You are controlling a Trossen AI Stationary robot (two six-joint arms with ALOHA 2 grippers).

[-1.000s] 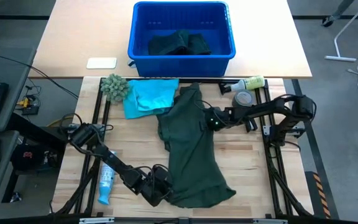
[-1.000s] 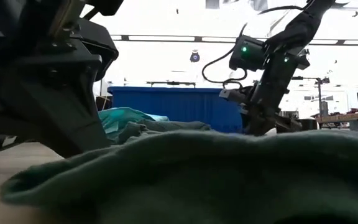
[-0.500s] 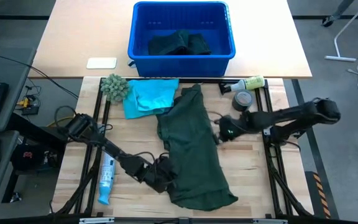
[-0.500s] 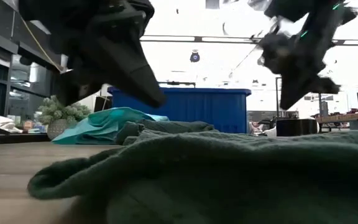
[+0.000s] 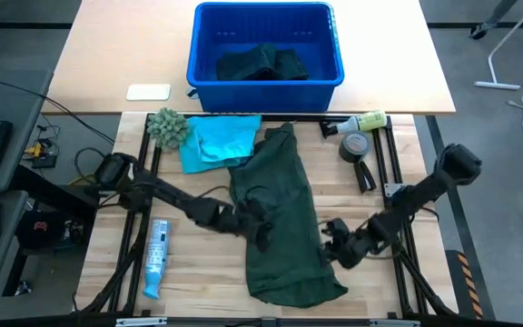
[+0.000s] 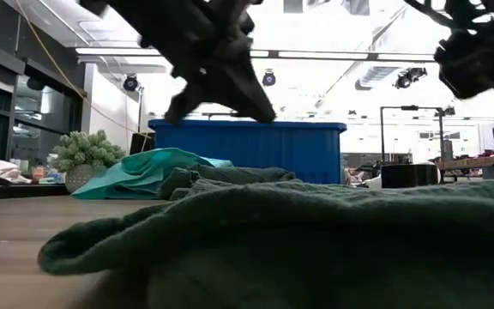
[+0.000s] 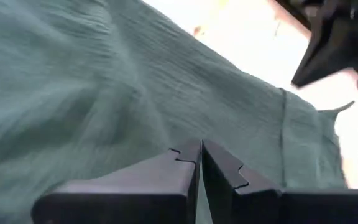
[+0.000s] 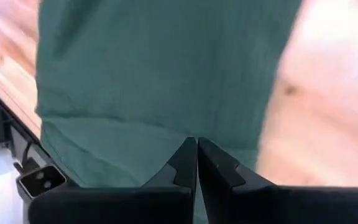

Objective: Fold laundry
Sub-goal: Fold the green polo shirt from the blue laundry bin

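Over the green shirt (image 5: 280, 218), both closed pincers flank its edges.

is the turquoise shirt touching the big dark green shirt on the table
Touching. In the high view the dark green shirt's upper edge overlaps the lower right corner of the turquoise shirt, with no wood showing between them.

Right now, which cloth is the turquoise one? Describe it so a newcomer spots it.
Start at the blue plastic bin at the table's far edge. Just in front of its left half lies the bright turquoise shirt-like cloth, between the grey-green potted plant and the large dark green garment. It is the only light-coloured cloth.
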